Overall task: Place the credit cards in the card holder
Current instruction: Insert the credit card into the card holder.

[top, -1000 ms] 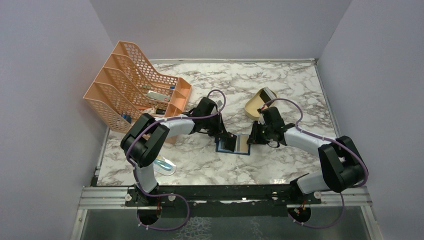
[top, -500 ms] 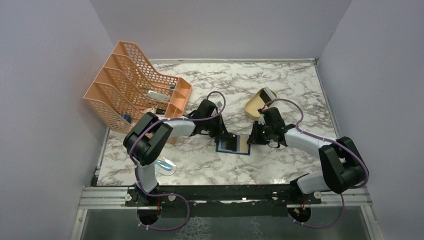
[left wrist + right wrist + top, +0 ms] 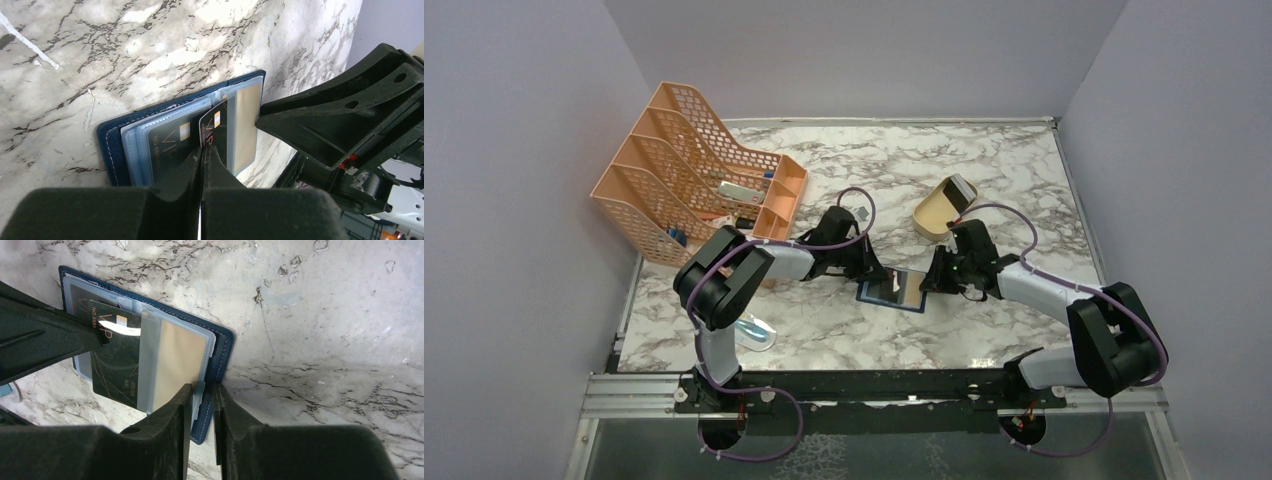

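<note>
The navy card holder (image 3: pixel 892 292) lies open on the marble table. My left gripper (image 3: pixel 202 150) is shut on a dark grey VIP credit card (image 3: pixel 212 127), held on edge over the holder's middle with its far end under a clear sleeve (image 3: pixel 150 360). A second dark card (image 3: pixel 167 147) sits in the left pocket. A gold card (image 3: pixel 182 365) sits in the right pocket. My right gripper (image 3: pixel 202 387) pinches the right edge of the card holder (image 3: pixel 220 347), with the cover and sleeve between its narrow jaws.
An orange mesh file rack (image 3: pixel 694 170) stands at the back left. A tan oval tray (image 3: pixel 936 212) with a pale card-like thing on its far rim sits behind the right arm. A blue-patterned packet (image 3: pixel 752 328) lies by the left arm's base.
The left wrist has dropped lower and drawn slightly left with the dark card. The right wrist has shifted a little toward the near edge. The card holder stays put.
</note>
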`<state>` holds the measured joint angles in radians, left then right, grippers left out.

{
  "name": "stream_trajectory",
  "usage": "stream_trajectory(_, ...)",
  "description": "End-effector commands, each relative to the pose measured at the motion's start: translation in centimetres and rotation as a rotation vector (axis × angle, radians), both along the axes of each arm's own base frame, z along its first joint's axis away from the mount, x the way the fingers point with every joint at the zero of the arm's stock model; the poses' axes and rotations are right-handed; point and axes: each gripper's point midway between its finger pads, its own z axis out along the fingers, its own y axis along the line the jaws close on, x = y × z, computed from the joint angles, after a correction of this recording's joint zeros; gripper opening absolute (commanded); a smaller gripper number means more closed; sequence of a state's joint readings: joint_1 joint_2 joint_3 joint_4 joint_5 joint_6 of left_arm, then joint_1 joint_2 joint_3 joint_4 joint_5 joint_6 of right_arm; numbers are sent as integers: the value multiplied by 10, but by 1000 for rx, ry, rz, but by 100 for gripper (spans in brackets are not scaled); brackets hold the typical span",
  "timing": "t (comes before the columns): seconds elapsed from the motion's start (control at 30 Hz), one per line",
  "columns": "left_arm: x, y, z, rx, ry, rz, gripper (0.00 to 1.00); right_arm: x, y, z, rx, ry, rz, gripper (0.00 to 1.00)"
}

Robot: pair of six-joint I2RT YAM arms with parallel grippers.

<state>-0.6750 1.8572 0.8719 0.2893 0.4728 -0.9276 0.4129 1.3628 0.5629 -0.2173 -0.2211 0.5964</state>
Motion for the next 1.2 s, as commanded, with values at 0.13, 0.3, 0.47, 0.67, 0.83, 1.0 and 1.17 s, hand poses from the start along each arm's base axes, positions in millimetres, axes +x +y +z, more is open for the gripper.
stream_trajectory(0.13,0,5,-20,53,-9,53,0,-8,0,-9,7,37,-26,22)
stream_trajectory(0.3,-7,-1,-20,44,-7,35,0,-5,2,-7,17,32,-27,22)
stream_trajectory(0.47,-5,0,-5,27,-37,49,20,-3,6,10,33,23,-10,29)
stream_trajectory(0.67,-4,3,3,72,-33,41,46,-7,7,29,57,-1,3,29)
stream_trajectory(0.83,-6,5,6,79,-42,30,50,-9,7,32,62,-12,8,26)
stream_trajectory(1.0,-13,6,3,81,-28,21,51,-11,7,25,72,0,1,23)
stream_trajectory(1.17,-18,3,-2,75,-12,11,51,-9,5,14,62,-10,-8,22)
